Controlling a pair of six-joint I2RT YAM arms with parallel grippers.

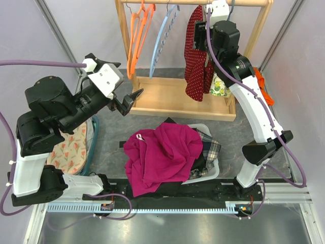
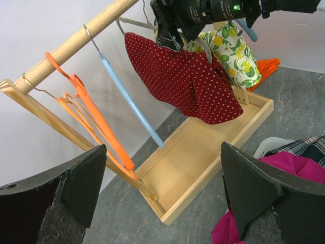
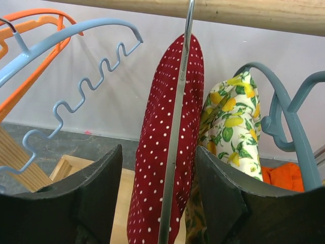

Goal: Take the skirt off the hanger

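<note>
A red skirt with white dots (image 1: 197, 56) hangs on a grey metal hanger (image 3: 175, 132) from the wooden rail (image 1: 193, 2). It also shows in the left wrist view (image 2: 188, 76) and the right wrist view (image 3: 152, 168). My right gripper (image 3: 158, 198) is open, its fingers on either side of the hanger and skirt top, just below the rail. In the top view it (image 1: 202, 31) is at the skirt's top. My left gripper (image 1: 133, 100) is open and empty, left of the rack's wooden base (image 1: 177, 99), well away from the skirt.
Orange hangers (image 1: 139, 30) and a light blue hanger (image 1: 165, 35) hang empty left of the skirt. A lemon-print garment (image 3: 231, 122) on a blue hanger hangs right of it. A basket (image 1: 210, 170) with a magenta cloth (image 1: 160, 155) sits near the front.
</note>
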